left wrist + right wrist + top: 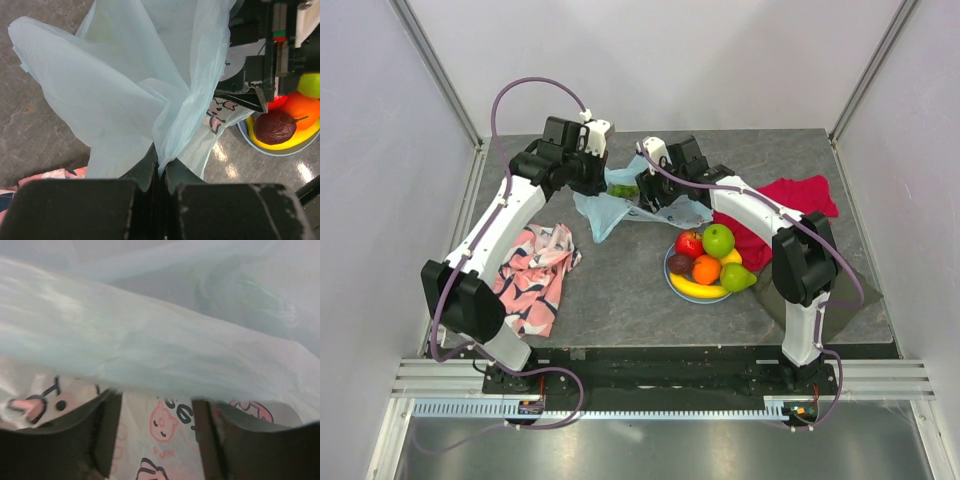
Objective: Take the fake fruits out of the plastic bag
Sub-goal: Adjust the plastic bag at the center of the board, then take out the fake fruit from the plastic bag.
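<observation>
Nearest stand the left arm's base (508, 372) and the right arm's base (802, 352) at the near edge of the table (620, 305). By the left edge lies a pink patterned cloth (535, 272). Toward the far edge, left of the middle, the left hand (159, 162) is pressed together on a gathered fold of the plastic bag (115, 100), lifting that part. Just right of it the right hand (155, 402) is at the bag's mouth. Its fingers (102, 430) are spread, with thin film draped over them and nothing solid between. A green fruit (621, 190) shows in the bag between the two hands, seemingly just past the right fingertips. Right of the middle, a plate (668, 272) carries the red apple (689, 243), green apple (718, 240), orange (706, 268), banana (698, 289), pear (738, 277) and plum (680, 264). A red cloth (800, 195) lies beyond it. The step looks like reaching for the last fruit. The right hand likely needs to get past the film, so it closes on fruit and not plastic.
</observation>
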You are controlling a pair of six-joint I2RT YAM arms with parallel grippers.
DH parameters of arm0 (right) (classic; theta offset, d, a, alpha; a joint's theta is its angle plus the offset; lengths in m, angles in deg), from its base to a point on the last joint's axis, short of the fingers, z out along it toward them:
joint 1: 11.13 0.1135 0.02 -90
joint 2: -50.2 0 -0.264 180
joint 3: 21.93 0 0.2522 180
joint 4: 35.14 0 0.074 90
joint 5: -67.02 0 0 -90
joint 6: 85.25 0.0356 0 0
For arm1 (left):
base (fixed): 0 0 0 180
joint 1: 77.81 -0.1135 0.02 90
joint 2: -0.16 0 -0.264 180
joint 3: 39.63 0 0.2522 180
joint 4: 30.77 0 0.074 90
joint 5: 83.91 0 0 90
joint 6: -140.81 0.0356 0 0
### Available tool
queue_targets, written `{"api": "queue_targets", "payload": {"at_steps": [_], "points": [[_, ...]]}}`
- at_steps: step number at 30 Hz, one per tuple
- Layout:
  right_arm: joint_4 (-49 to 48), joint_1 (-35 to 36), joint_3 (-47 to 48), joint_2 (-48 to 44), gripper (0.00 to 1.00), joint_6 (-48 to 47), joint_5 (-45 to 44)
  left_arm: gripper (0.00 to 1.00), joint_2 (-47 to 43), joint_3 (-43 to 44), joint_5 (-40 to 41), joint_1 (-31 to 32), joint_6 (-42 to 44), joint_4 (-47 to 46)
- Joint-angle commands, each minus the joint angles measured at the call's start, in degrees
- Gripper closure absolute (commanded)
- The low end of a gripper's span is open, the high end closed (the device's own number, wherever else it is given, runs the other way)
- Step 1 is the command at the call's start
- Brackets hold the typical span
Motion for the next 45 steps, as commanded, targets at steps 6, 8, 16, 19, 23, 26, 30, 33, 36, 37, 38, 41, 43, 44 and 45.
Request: {"api": "queue_targets", "payload": {"at_steps": [6, 8, 16, 19, 23, 26, 30, 33, 36, 37, 38, 41, 43, 44, 45], "points": [[0.3, 0.2, 11.9, 10.3, 0.43, 6.1, -4.6, 0.98, -0.5, 0.7, -4.2, 0.2, -2.3, -0.5], [0.3, 0.2, 14.6, 13.1, 0.41, 5.8, -6.3, 0.99, -1.6, 0.0, -8.8, 0.3, -2.2, -0.1], [0.2, -1.2, 20.0, 18.7, 0.32, 5.2, -8.3, 0.98, -3.8, -3.5, -17.6, 0.3, -1.1, 1.2], [-0.2, -2.0, 21.0, 20.0, 0.28, 6.1, -7.5, 0.98, -3.9, -5.1, -20.2, 0.6, -0.3, 2.3], [-2.6, -3.3, 21.9, 21.2, 0.20, 9.2, -1.3, 0.98, -4.2, -8.5, -22.5, 2.0, 0.2, 3.4], [-3.3, -3.3, 22.8, 21.8, 0.18, 10.3, 0.6, 0.98, -5.1, -11.2, -22.8, 3.7, -0.5, 3.6], [-3.4, -3.3, 24.3, 23.6, 0.17, 12.0, 2.2, 0.98, -5.0, -12.0, -21.7, 5.2, -0.8, 3.6], [-3.5, -3.3, 25.1, 24.6, 0.16, 12.6, 2.3, 0.98, -3.9, -9.7, -21.2, 5.2, -1.3, 3.6], [-3.5, -3.3, 25.4, 25.3, 0.16, 12.9, 2.1, 0.98, -3.7, -7.2, -23.1, 5.2, -1.8, 3.6], [-3.6, -3.3, 25.6, 25.4, 0.16, 12.9, 2.2, 0.98, -3.6, -6.9, -24.0, 5.2, -2.0, 3.6], [-3.6, -3.2, 25.7, 25.7, 0.16, 12.9, 2.2, 0.99, -3.7, -6.7, -24.2, 5.2, -2.2, 3.6], [-3.7, -3.2, 25.9, 26.3, 0.16, 12.9, 2.7, 0.98, -3.5, -6.6, -26.0, 5.4, -2.3, 3.6], [-3.6, -3.0, 26.0, 26.4, 0.16, 13.0, 3.6, 0.98, -2.9, -6.3, -27.2, 6.4, -2.3, 3.5], [-3.6, -3.0, 25.9, 26.6, 0.16, 13.0, 3.9, 0.98, -2.5, -5.7, -27.5, 7.0, -2.3, 3.2], [-3.5, -3.0, 25.9, 26.7, 0.17, 13.2, 4.1, 0.98, -1.7, -5.2, -27.6, 7.6, -2.2, 3.1]]}}
